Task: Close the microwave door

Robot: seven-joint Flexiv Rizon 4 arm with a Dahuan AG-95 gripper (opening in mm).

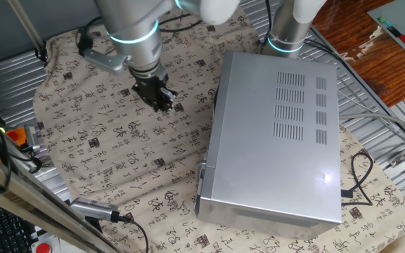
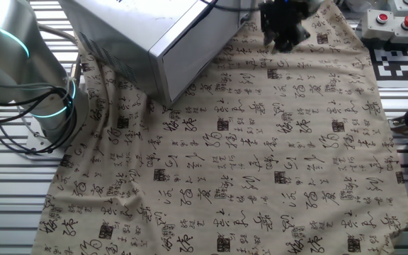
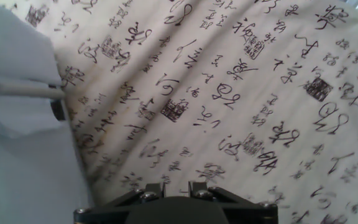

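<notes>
The microwave [image 1: 276, 133] sits on a cloth [image 2: 261, 170] printed with black characters, its vented top panel facing up. The microwave door [image 1: 204, 184] lies flush against the front of the box, facing the open stretch of cloth. The gripper [image 1: 162, 99] hangs above the cloth beside the microwave, apart from it, fingers drawn close together and holding nothing.

One microwave [image 1: 273, 133], one gripper [image 1: 162, 100], one cloth [image 2: 261, 163]
</notes>
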